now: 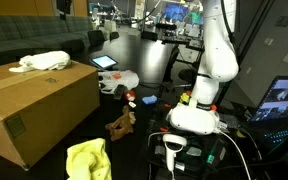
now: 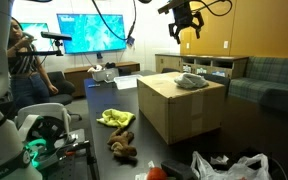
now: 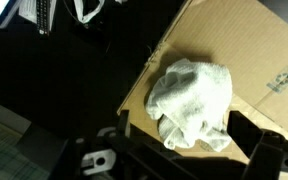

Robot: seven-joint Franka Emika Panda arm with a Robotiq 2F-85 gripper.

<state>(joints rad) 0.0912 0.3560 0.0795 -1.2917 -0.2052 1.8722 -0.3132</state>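
Claw (image 2: 184,35) hangs open above white cloth (image 3: 192,102) on cardboard box (image 3: 254,40); box print (image 3: 284,78) too small to read.

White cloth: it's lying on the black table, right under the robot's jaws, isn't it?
Not quite. The white cloth lies on top of the cardboard box, not on the black table. The wrist view shows it. It is indeed below the gripper, whose jaws hang open above it.

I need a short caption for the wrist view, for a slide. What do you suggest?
Seen from the wrist, the open gripper hangs above a crumpled white cloth lying on a cardboard box.
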